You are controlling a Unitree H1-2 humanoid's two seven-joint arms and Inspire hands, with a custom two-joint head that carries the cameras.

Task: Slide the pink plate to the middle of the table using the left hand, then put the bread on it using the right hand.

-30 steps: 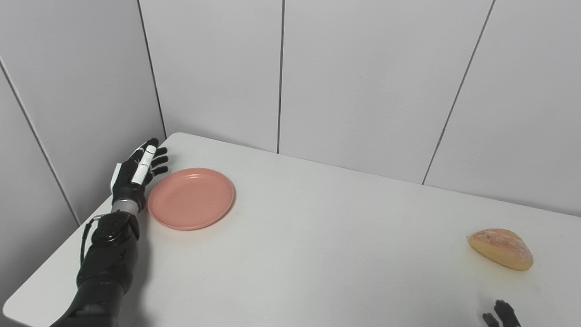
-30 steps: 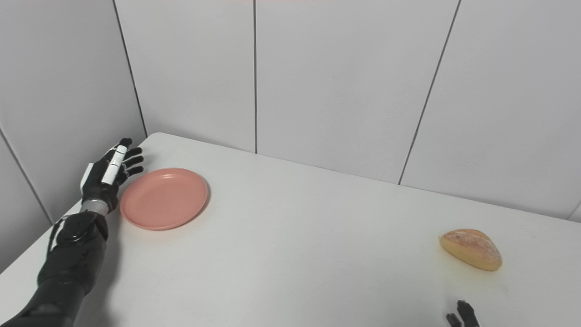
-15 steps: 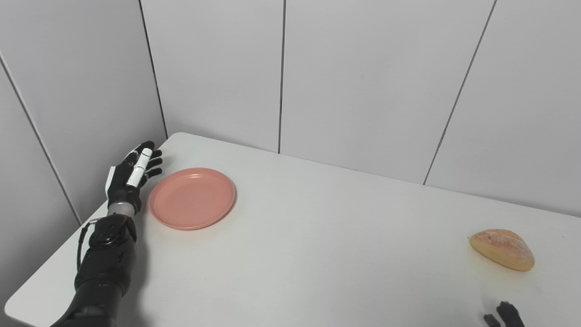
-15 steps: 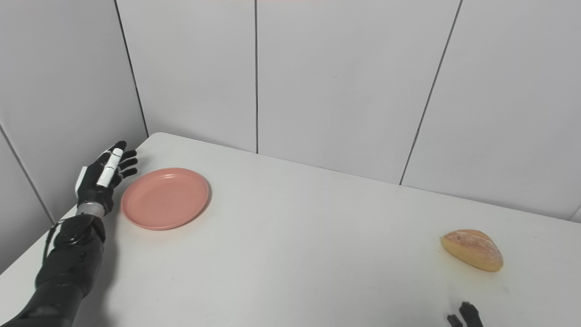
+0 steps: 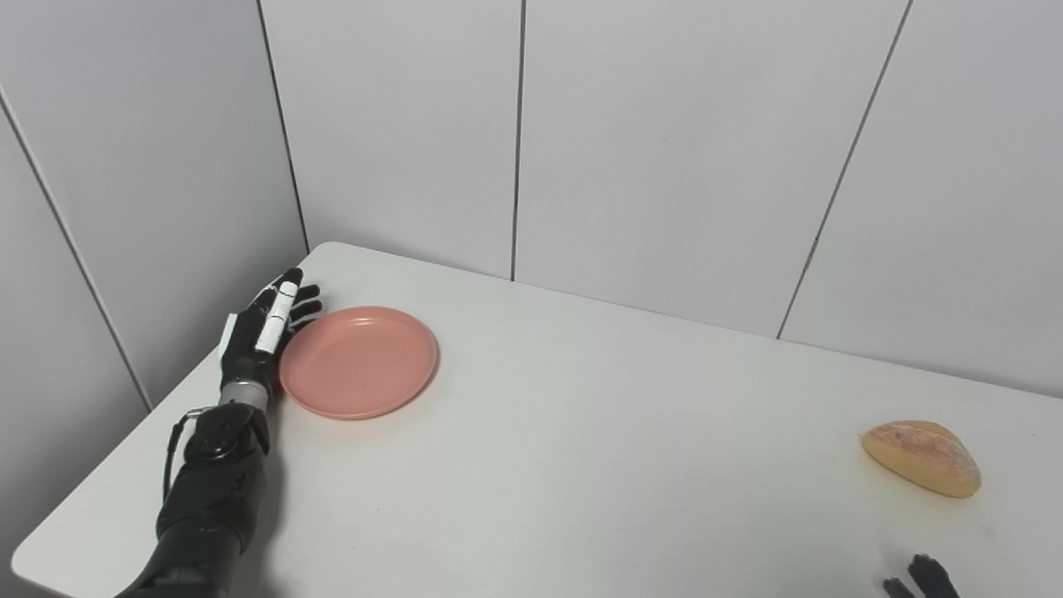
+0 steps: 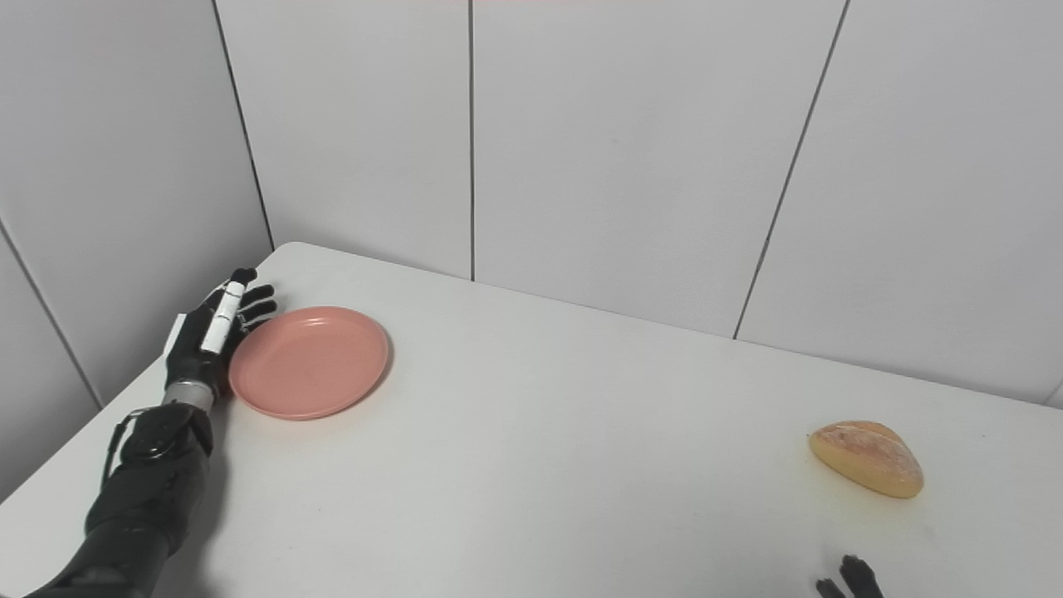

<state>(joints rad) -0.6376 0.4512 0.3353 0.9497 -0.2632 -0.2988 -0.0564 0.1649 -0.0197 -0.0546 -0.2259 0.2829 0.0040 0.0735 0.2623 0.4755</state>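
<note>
Left hand point(image 5: 259, 334), fingers spread, is just beside the pink plate point(image 5: 359, 362); of my right hand point(image 5: 920, 577) I see only fingertips, state unclear.

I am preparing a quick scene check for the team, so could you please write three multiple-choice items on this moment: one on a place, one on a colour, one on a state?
1. Where does the bread lie?
A. On the plate
B. On the table, far right
C. In the left hand

2. What colour is the plate?
A. Pink
B. Blue
C. Green

3. How is the left hand?
A. Shut on the bread
B. Open beside the plate's left rim
C. Out of view

Key: 1 B, the bread lies on bare table; 2 A, it is plainly pink; 3 B, its fingers are spread and hold nothing.
</note>
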